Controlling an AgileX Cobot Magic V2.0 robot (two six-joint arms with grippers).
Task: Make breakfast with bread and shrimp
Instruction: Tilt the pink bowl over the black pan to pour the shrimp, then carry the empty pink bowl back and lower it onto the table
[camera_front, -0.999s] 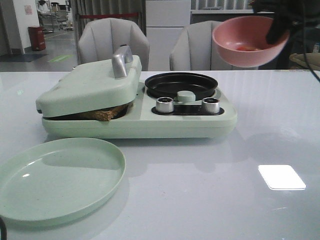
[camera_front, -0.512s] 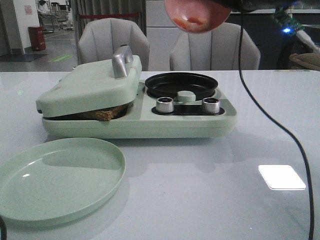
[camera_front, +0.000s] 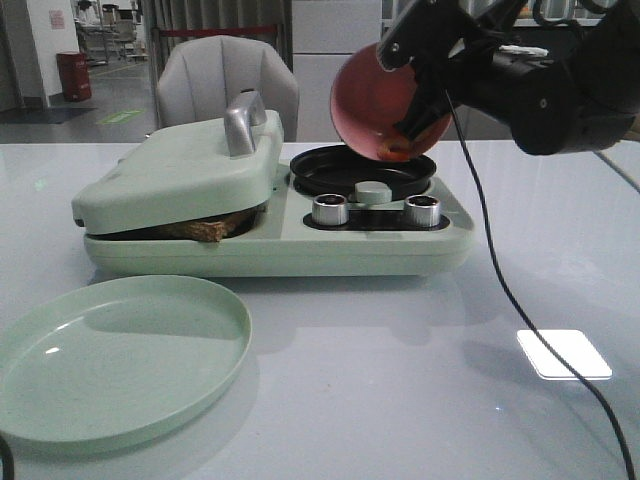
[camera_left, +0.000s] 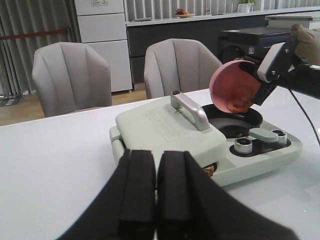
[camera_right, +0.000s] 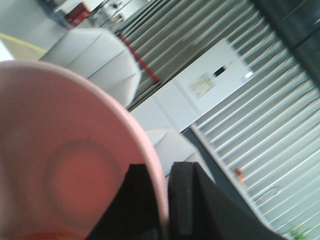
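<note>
My right gripper (camera_front: 428, 100) is shut on the rim of a pink bowl (camera_front: 362, 95), holding it tipped steeply over the black round pan (camera_front: 340, 172) of a pale green breakfast maker (camera_front: 290, 240). Orange-red shrimp (camera_front: 396, 150) lie at the bowl's lower rim, just above the pan. The bowl (camera_left: 231, 82) and shrimp (camera_left: 239, 103) also show in the left wrist view. In the right wrist view my gripper (camera_right: 167, 200) pinches the bowl's (camera_right: 65, 150) rim. The bread's (camera_front: 205, 228) brown edge shows under the maker's lowered lid (camera_front: 180, 175). My left gripper (camera_left: 156, 190) is shut and empty, back from the maker.
A pale green round plate (camera_front: 110, 350) lies on the white table in front of the maker, at the left. Two metal knobs (camera_front: 330, 209) sit on the maker's front. The lid has a metal handle (camera_front: 243, 122). Grey chairs (camera_front: 225, 80) stand behind the table. A cable (camera_front: 500, 290) hangs from the right arm.
The right arm has brought the pink bowl left from high at the back right and tipped it over the black pan. The shrimp have slid to its lower rim.
</note>
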